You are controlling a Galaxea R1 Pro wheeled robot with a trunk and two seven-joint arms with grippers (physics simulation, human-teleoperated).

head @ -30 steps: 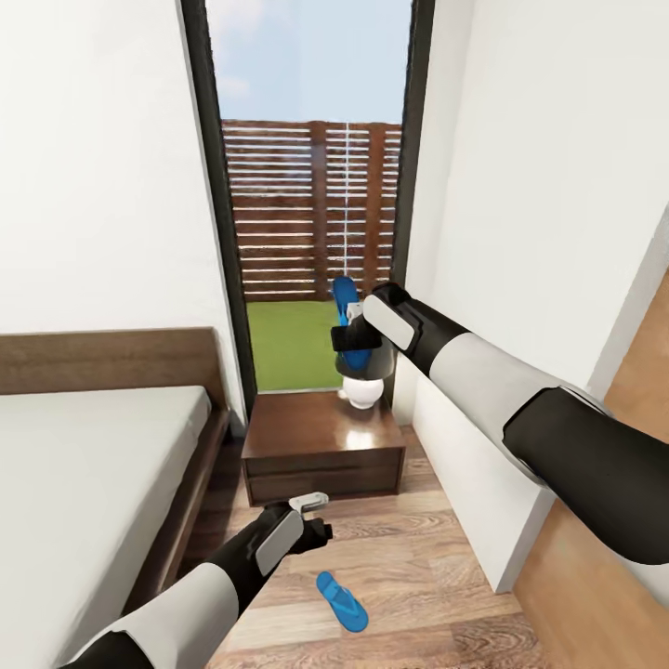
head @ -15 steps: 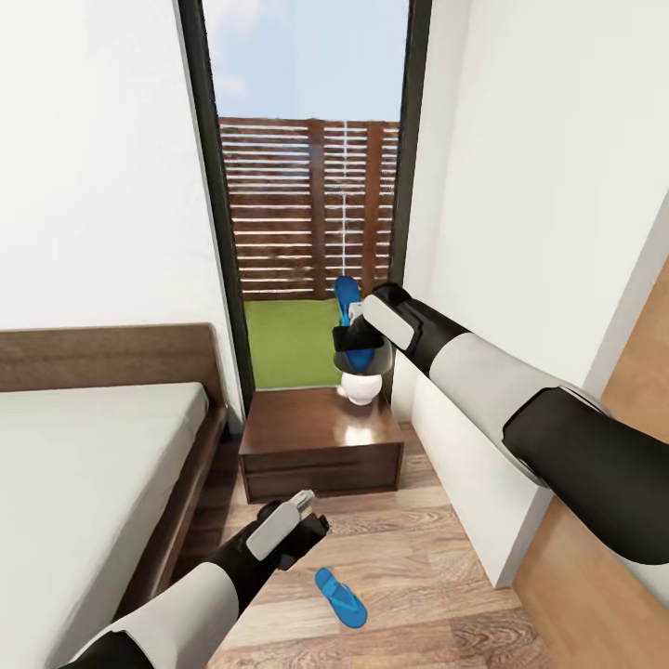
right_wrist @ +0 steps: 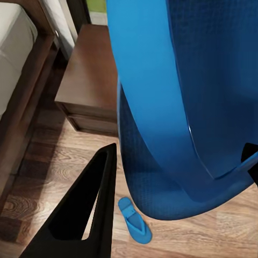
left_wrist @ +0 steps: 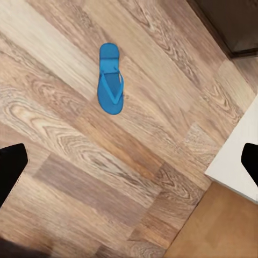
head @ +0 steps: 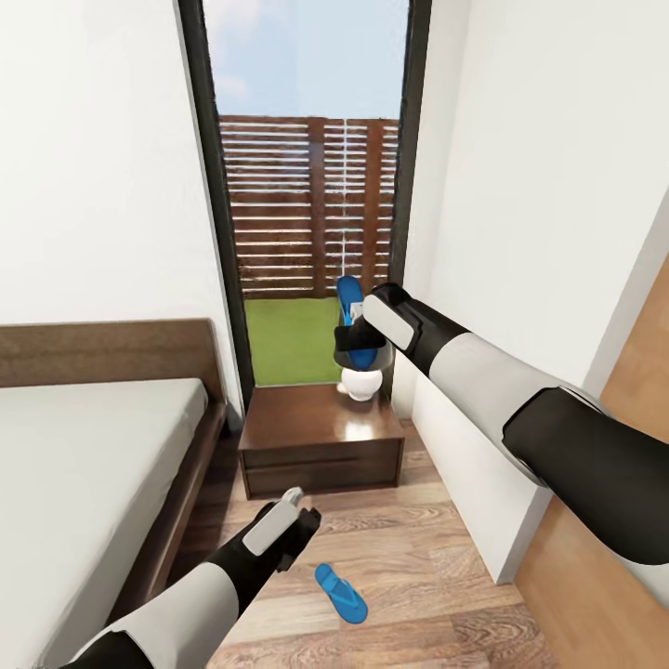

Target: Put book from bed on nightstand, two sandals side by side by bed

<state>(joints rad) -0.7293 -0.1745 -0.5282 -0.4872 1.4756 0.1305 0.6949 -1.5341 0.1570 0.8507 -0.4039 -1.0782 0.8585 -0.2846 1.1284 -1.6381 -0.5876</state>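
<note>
Since a second ago the left end effector [head: 295, 502] has drawn back slightly toward the robot and rolled over the wood-plank floor [head: 418, 557], while the right arm holds the same raised pose; the nightstand [head: 321, 441] sits a little higher in the head view, which points to a small camera shift rather than a moved object. The left end effector is wide open and empty: in its wrist view both fingertips [left_wrist: 11, 169] stand at the far edges with bare floor between them. One blue sandal [head: 341, 593] lies flat on the floor, sole down and thong strap up, just right of the left end effector and in front of the nightstand, a short way off the bed [head: 84, 483]. The right end effector [head: 358, 342] is closed on the second sandal [head: 349, 299], held up in front of the window [head: 307, 186] above the nightstand; its blue sole and strap crowd the right wrist view. Judgement: the first sandal appears yet to be picked up, and the next step is grasping and lifting it with the left end effector while the held sandal stays up. Both sandals are bright blue, thin and flat. The mattress surface in view is bare and no book is seen
</note>
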